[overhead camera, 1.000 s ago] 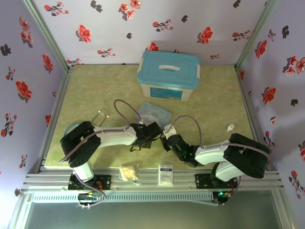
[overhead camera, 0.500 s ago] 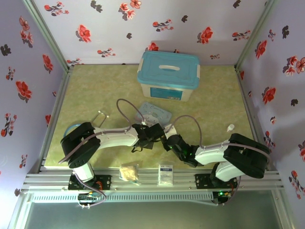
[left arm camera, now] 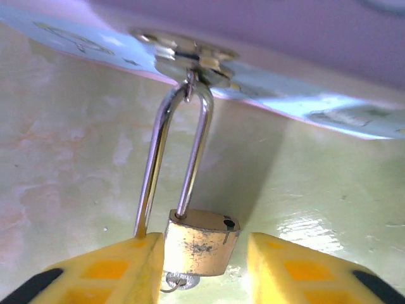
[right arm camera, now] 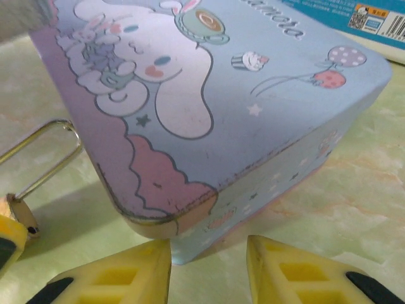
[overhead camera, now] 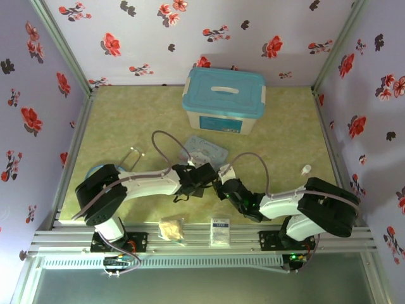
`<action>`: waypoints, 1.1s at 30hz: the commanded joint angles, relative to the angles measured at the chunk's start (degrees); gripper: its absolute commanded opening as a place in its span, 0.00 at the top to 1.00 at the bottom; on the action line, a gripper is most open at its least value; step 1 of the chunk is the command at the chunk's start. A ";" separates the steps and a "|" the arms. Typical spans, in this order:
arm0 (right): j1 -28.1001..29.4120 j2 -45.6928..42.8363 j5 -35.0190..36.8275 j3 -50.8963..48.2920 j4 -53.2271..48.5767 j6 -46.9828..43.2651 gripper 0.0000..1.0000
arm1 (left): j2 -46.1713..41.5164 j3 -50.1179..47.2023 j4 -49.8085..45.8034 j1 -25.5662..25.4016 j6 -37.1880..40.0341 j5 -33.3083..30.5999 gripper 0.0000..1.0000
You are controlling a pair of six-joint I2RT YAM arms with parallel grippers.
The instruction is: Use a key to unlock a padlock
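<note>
In the left wrist view the brass padlock [left arm camera: 199, 242] lies on the table between my left gripper's [left arm camera: 205, 275] open yellow fingers [left arm camera: 123, 273]. It rests close against the left finger, with a gap to the right one. Its shackle [left arm camera: 190, 158] hooks through the clasp [left arm camera: 193, 60] of the blue cartoon tin [overhead camera: 205, 151]. One shackle leg stands out of the body, beside an empty hole. The key [left arm camera: 177, 280], a small grey metal piece with a wire ring, pokes out under the padlock. My right gripper [right arm camera: 209, 269] is open around the tin's [right arm camera: 240, 107] near corner, with the shackle [right arm camera: 47, 155] to its left.
A teal-lidded storage box [overhead camera: 223, 100] stands at the back. A beige packet [overhead camera: 171, 229] and a white card [overhead camera: 220, 231] lie on the front rail. A small white bottle [overhead camera: 305, 169] sits at the right, and a thin metal item [overhead camera: 134, 152] at the left.
The left arm's elbow has drifted slightly leftward. Both grippers stay in about the same place by the tin.
</note>
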 commanded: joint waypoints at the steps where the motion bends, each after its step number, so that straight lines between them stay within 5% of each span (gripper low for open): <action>1: 0.13 -0.22 3.75 -0.57 2.35 2.94 0.61 | -6.82 -2.84 2.49 2.72 1.80 1.41 0.57; 12: -3.59 0.27 11.03 2.70 -5.29 6.19 0.56 | -22.45 -13.86 14.73 13.02 2.85 9.16 0.47; 17: -4.29 -5.59 9.24 0.08 -7.31 6.41 0.57 | -26.16 -18.08 19.13 13.88 1.49 10.36 0.48; 23: -0.91 -20.02 8.95 3.99 -32.21 24.71 0.55 | -34.26 -25.16 25.22 17.46 -0.97 14.15 0.40; 26: 1.74 -22.69 8.27 4.69 -34.62 29.52 0.54 | -39.19 -28.05 26.25 19.94 -0.68 14.80 0.36; 33: 5.61 -10.66 3.09 15.94 -37.14 34.08 0.53 | -46.54 -30.02 23.38 24.98 1.25 17.29 0.21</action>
